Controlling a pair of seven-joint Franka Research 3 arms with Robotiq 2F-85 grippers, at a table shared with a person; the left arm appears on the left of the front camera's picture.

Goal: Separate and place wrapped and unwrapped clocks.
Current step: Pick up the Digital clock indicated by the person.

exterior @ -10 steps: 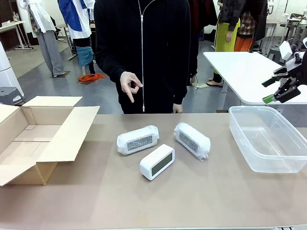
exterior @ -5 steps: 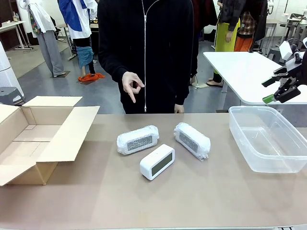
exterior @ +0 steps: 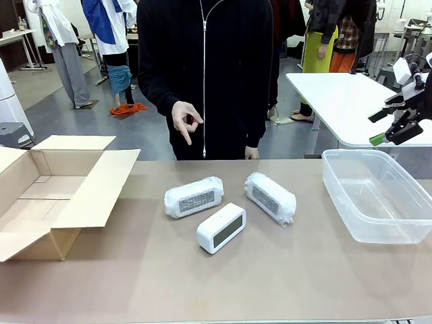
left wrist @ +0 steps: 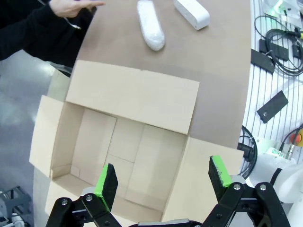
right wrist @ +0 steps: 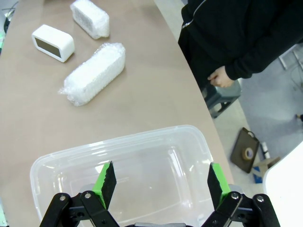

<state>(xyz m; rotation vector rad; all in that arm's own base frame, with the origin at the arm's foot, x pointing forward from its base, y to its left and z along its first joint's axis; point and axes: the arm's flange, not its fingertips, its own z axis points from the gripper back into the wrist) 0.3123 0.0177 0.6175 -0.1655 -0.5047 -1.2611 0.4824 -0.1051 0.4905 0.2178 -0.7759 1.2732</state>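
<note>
Two bubble-wrapped clocks (exterior: 194, 196) (exterior: 271, 197) lie mid-table, and a bare white clock (exterior: 221, 227) with a dark screen sits just in front of them. In the right wrist view my right gripper (right wrist: 160, 180) hangs open and empty above the clear tub (right wrist: 123, 138), with one wrapped clock (right wrist: 94, 72), the other wrapped clock (right wrist: 90, 18) and the bare clock (right wrist: 53, 42) beyond it. The front view has that gripper (exterior: 376, 128) high at the right. My left gripper (left wrist: 162, 176) is open and empty over the cardboard box (left wrist: 132, 99); a wrapped clock (left wrist: 150, 23) and the bare clock (left wrist: 191, 10) lie past it.
The open cardboard box (exterior: 40, 196) stands at the table's left and the clear plastic tub (exterior: 337, 179) at its right. A person in a black jacket stands at the far edge, one hand (exterior: 183, 120) raised with a finger pointing down. Cables lie beside the table (left wrist: 279, 40).
The person has shifted slightly to the right. Clocks and my right gripper have not moved; my left gripper has moved slightly sideways.
</note>
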